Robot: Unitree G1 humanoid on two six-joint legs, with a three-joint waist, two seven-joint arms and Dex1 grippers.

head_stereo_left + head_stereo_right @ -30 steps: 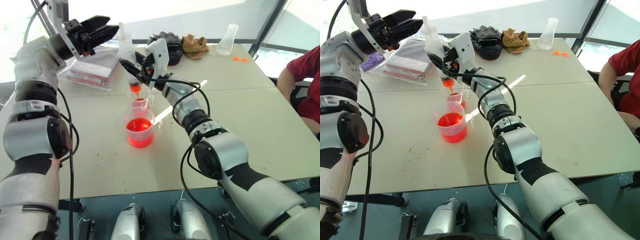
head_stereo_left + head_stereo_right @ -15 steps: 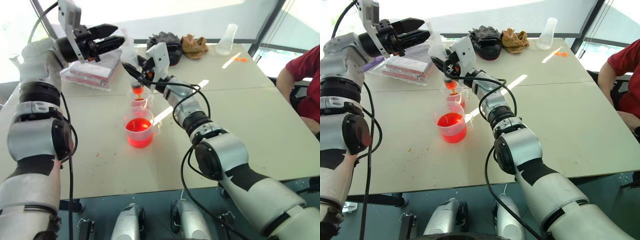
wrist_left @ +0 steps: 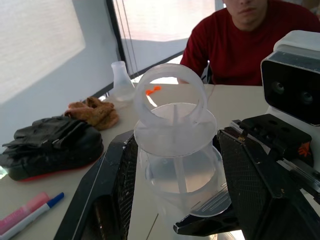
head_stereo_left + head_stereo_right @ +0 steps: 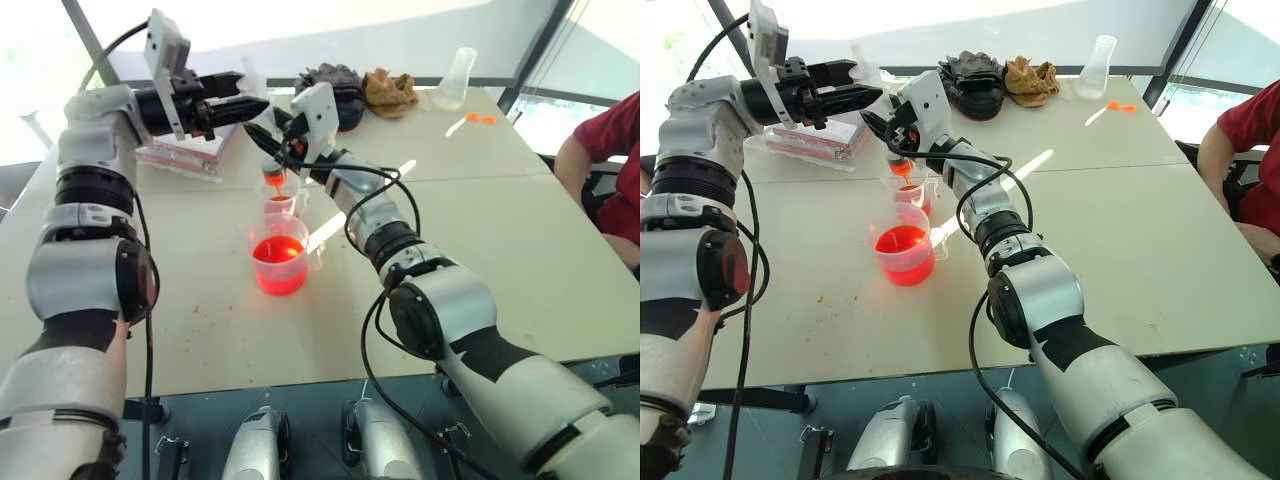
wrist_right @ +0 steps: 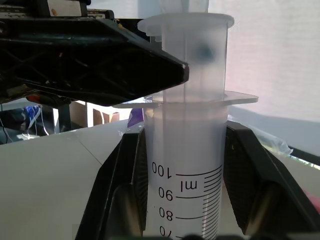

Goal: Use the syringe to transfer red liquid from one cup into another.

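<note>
Syringe (image 4: 268,140): upright over the small cup, orange tip just above its mouth, red liquid showing in the low end of the barrel; plunger top sticks up above the barrel flange.
Right gripper (image 5: 184,200): clamped on the syringe barrel, one finger on each side near the top marks.
Left gripper (image 3: 176,165): level, fingers apart, one on each side of the plunger top; whether they touch it, I cannot tell.
Small cup (image 4: 281,203): on the table, under the syringe tip, a little red liquid inside, just behind the beaker.
Beaker (image 4: 279,253): nearer the robot, holds red liquid.
Table (image 4: 480,230): pale, with a flask (image 4: 454,78) at the far edge, gloves (image 4: 343,85) and a rag (image 4: 390,90) beside it, flat packets (image 4: 185,150) on the left.
Person (image 4: 610,165): red sleeve at the right edge.
</note>
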